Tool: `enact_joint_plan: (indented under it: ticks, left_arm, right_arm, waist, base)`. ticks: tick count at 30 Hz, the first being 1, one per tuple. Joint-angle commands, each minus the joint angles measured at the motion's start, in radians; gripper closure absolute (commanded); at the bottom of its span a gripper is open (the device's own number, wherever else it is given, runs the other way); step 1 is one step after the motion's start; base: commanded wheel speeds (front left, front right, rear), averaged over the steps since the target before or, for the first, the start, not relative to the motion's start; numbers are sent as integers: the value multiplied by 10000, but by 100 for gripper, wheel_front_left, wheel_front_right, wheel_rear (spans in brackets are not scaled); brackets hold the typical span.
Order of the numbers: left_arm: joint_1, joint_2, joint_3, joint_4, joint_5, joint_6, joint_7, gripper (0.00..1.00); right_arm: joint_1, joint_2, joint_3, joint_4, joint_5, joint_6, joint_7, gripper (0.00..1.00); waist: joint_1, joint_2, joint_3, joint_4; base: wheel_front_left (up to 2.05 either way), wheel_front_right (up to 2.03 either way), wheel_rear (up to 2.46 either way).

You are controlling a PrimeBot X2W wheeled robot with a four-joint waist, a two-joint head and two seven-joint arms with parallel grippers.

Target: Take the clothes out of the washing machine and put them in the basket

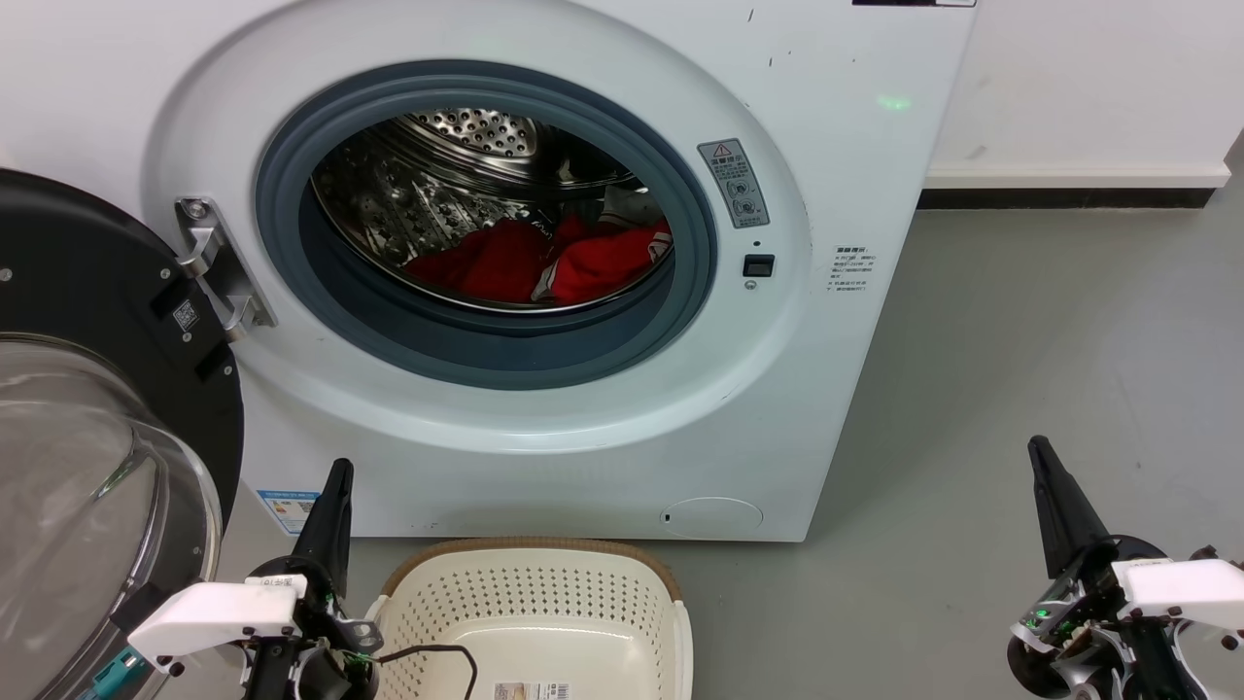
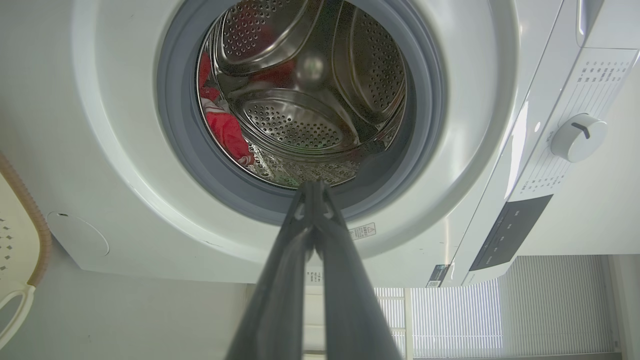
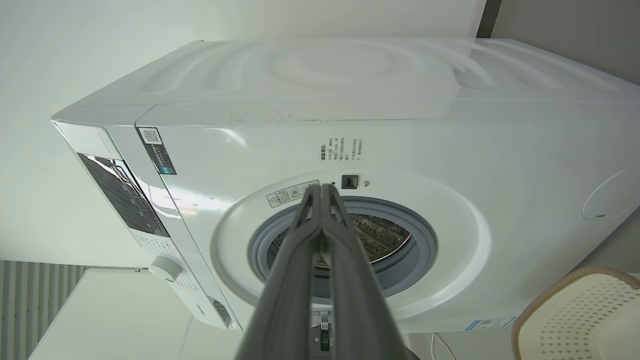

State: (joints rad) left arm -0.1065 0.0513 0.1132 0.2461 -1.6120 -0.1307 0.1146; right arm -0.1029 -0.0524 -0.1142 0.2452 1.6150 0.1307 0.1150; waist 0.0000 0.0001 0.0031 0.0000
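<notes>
The white washing machine (image 1: pixel 836 117) fills the head view, its porthole wide and its black-rimmed glass door (image 1: pixel 87 428) swung out at the left. Red clothes (image 1: pixel 544 262) with a bit of white and striped trim lie low in the steel drum; the left wrist view catches them at the drum's left side (image 2: pixel 225 132). The cream basket (image 1: pixel 544 612) stands on the floor just before the machine and holds nothing. My left gripper (image 1: pixel 338 472) is shut and points up beside the basket's left edge. My right gripper (image 1: pixel 1038 449) is shut too, well off to the right over the floor.
Grey floor (image 1: pixel 1050 331) stretches to the right of the machine up to a white wall with a dark skirting (image 1: pixel 1069 197). A thin black cable (image 1: pixel 437 653) hangs over the basket's near left rim. The open door crowds my left arm.
</notes>
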Motion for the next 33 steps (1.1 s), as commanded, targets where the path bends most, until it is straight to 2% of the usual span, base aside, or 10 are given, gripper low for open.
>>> enact_joint_plan:
  ticks: [1, 28, 29, 33]
  left_arm:
    - [-61, -21, 27, -6, -22, -26, 20, 100]
    - [-61, -22, 27, -6, -22, -28, 20, 100]
    - [0, 0, -1, -3, 0, -2, -5, 0]
    - [177, -19, -72, 156, 19, 2, -83, 0]
  right_arm:
    - [-131, 33, 1, 13, -48, 0, 9, 100]
    - [-131, 33, 3, 13, -46, 0, 7, 100]
    - [1, 0, 1, -1, -1, 0, -6, 0]
    - [172, 6, 49, 175, -12, 0, -79, 0]
  waist:
    - [0, -1, 0, 0]
    - [0, -1, 0, 0]
    - [0, -1, 0, 0]
    - [0, -1, 2, 0]
  base:
    - [0, 0, 0]
    - [0, 0, 0]
    - [0, 0, 0]
    - [0, 0, 0]
